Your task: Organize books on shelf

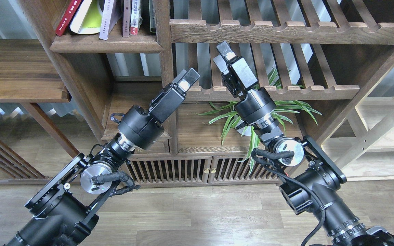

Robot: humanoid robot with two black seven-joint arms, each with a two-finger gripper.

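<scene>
The three books lean together at the top left: the dark red book (pixel 67 16), the yellow-green book (pixel 89 18) and the pale lavender-white book (pixel 107 20). They rest on the dark brown shelf (pixel 106 44), which has a thick front edge. My left gripper (pixel 186 78) hangs empty in front of the upright post, well below and right of the books; its fingers overlap in this view. My right gripper (pixel 221 55) is empty, its fingers wide open, in front of the slatted rack to the right.
Thin brown and white/red-spined books (pixel 131 17) stand right of the three books. Slatted racks with notched rails (pixel 286 30) fill the upper right. A green potted plant (pixel 251 116) sits behind my right arm. A low cabinet (pixel 183 169) stands below, and a wide side shelf (pixel 19 71) at left.
</scene>
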